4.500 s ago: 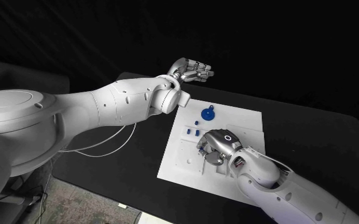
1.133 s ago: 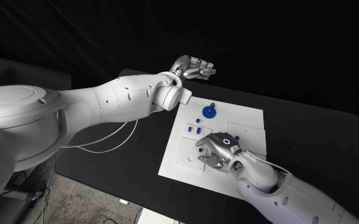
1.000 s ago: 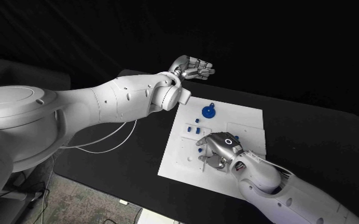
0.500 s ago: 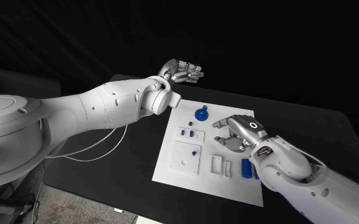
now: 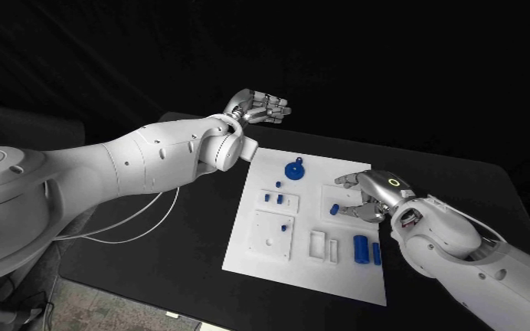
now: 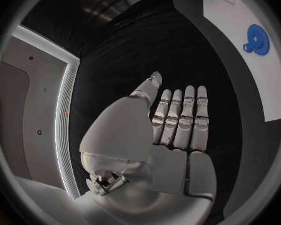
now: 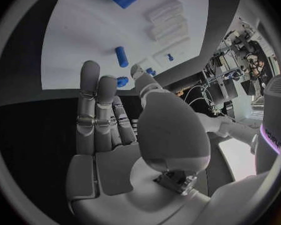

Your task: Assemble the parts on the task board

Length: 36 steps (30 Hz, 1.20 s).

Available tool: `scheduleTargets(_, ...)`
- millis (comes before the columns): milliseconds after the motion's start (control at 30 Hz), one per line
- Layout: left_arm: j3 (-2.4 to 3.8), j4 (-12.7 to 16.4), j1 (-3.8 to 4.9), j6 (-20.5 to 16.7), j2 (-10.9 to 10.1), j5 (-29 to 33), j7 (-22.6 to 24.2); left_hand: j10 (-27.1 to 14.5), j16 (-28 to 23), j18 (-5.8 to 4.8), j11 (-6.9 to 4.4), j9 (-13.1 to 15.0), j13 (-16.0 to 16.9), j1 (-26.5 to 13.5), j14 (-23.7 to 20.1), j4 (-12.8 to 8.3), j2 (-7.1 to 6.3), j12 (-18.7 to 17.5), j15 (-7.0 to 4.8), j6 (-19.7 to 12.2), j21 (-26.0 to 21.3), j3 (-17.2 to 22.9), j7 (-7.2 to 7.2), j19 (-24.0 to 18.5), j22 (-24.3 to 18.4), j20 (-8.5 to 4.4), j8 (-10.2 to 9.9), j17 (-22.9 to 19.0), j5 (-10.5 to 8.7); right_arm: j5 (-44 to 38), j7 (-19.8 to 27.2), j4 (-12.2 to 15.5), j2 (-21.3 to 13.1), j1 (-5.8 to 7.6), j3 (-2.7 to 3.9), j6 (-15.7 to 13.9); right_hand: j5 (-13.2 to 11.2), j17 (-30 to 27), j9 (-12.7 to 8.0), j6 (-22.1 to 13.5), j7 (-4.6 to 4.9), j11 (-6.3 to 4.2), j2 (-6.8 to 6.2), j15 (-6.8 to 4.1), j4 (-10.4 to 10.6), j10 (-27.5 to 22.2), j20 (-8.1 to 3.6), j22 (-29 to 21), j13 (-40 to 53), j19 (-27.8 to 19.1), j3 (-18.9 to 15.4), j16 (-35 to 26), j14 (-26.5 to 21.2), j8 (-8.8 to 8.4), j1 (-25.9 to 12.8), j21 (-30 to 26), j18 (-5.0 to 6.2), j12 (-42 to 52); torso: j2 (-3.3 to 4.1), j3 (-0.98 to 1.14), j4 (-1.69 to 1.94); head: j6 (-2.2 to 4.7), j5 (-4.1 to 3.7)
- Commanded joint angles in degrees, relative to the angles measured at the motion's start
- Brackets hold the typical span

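Right hand [image 5: 370,196]: empty, fingers spread, right of peg [image 5: 334,210]; risk: knocking it flat.
Left hand [image 5: 257,107]: empty, fingers together, beyond board [image 5: 289,258].

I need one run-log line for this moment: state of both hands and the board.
left hand: open, raised beyond task board | right hand: open, above board, holds nothing | blue gear: on board, far end | small blue cylinder: standing beside right hand

Right robot hand [image 5: 370,193] over task board [image 5: 289,262]
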Motion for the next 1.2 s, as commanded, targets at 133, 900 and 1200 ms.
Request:
scheduleTargets(133,0.03,0.0,0.1,0.7,0.2,-0.2,0.5,-0.4,-0.2,0.46,0.0,0.0,0.0,0.2,-0.3,0.0,0.38,0.4,-0.11,0.2,0.1,-0.2,-0.03,0.1,0.0,0.15,0.2,0.0,-0.01,-1.5,-1.2,-1.3,0.8,0.03,-0.06,6.7,-0.6,0.0,-0.1,0.0,-0.03,-0.19,0.47,0.41,1.2,-0.1,0.36,-0.2,0.0,2.2,-0.5,0.3,0.0,-0.21,0.7,-0.1,1.05,-0.2,0.03,-0.15,0.04,-0.12,-0.04)
scheduleTargets(900,0.0,-0.3,0.09,0.9,0.5,-0.2,0.4,-0.5,-0.2,0.47,0.02,0.0,0.0,0.2,-0.3,0.1,0.41,0.4,-0.1,0.2,0.1,-0.3,-0.03,0.1,-0.1,0.16,0.2,0.0,-0.01,-0.2,-0.6,-4.3,4.6,0.02,-1.15,8.2,-2.5,0.3,0.3,12.4,2.77,-2.63,7.28,-0.94,-12.6,9.9,-1.0,-0.5,0.0,2.2,14.4,0.6,0.6,0.1,-9.8,1.7,-0.67,-0.1,0.05,-0.09,0.01,-0.57,0.48)
scheduleTargets(1200,0.0,-0.3,0.09,0.9,0.6,-0.2,0.3,-0.5,-0.2,0.47,0.02,0.0,0.0,0.2,-0.3,0.1,0.41,0.4,-0.1,0.2,0.1,-0.3,-0.03,0.1,-0.1,0.16,0.2,0.0,-0.01,-1.0,-0.7,-4.5,5.0,0.01,-1.32,6.7,-4.2,0.4,0.4,16.7,2.92,-3.6,8.44,-1.48,-12.3,13.7,-1.49,-0.3,0.1,2.1,19.3,0.9,0.6,0.25,-9.8,2.1,-1.02,-0.1,0.03,-0.07,-0.06,-0.73,0.58)
